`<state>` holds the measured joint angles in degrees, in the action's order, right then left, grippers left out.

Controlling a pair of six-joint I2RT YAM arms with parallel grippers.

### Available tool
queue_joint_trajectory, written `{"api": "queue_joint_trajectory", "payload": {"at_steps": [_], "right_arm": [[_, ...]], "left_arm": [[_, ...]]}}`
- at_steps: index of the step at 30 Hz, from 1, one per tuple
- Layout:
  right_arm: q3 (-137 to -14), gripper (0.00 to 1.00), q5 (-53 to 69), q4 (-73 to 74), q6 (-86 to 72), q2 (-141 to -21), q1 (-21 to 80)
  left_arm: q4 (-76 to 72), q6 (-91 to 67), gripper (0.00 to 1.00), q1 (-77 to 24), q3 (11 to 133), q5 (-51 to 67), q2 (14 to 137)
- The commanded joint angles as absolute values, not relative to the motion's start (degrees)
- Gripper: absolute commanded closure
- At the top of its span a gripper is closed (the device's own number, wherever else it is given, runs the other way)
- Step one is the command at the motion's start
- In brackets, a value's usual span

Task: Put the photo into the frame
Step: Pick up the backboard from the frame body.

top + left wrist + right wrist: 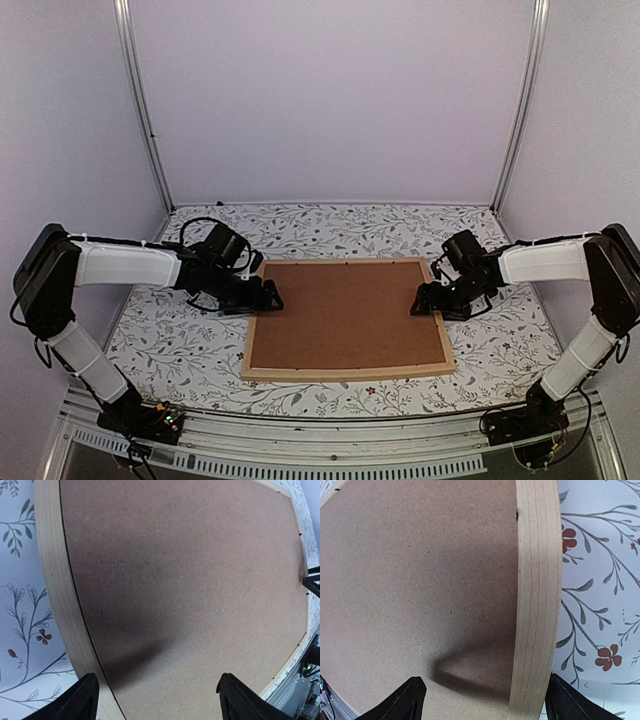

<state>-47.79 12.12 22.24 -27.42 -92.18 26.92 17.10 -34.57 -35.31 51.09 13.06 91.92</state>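
Observation:
The frame [345, 373], thin light-wood bars, lies flat in the middle of the table, filled by a plain brown backing board [345, 314]. The photo is hidden. My left gripper [270, 297] hovers open at the frame's left bar. In the left wrist view its fingers [80, 700] straddle the bar [55, 580] and part of the board [185, 580], holding nothing. My right gripper [420, 300] hovers open at the right bar. Its fingers [570, 700] spread across that bar [537, 580] and the board [420, 580], with shadows on the board below.
A floral-patterned cloth [170, 340] covers the table around the frame. White walls with metal posts [145, 110] close the back and sides. A metal rail [330, 440] runs along the near edge between the arm bases.

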Motion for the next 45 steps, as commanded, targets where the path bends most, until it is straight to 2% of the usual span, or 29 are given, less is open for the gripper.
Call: {"api": "queue_joint_trajectory", "payload": {"at_steps": [1,12,26,45], "right_arm": [[-46.2,0.15,14.3,22.2,-27.7,-91.7,26.9],[-44.9,0.15,15.9,19.9,-28.7,-92.0,26.9],[-42.2,0.16,21.7,14.5,-32.3,-91.4,27.0],[-42.5,0.17,22.6,13.8,-32.9,-92.1,27.2]], "left_arm": [[15.2,-35.8,0.15,-34.5,49.7,15.2,92.2],[12.1,-38.5,0.18,-34.5,47.6,20.3,93.2],[-4.6,-42.7,0.23,-32.3,45.9,38.0,94.3],[-17.5,-51.9,0.25,-32.3,44.8,46.3,88.8]]}}
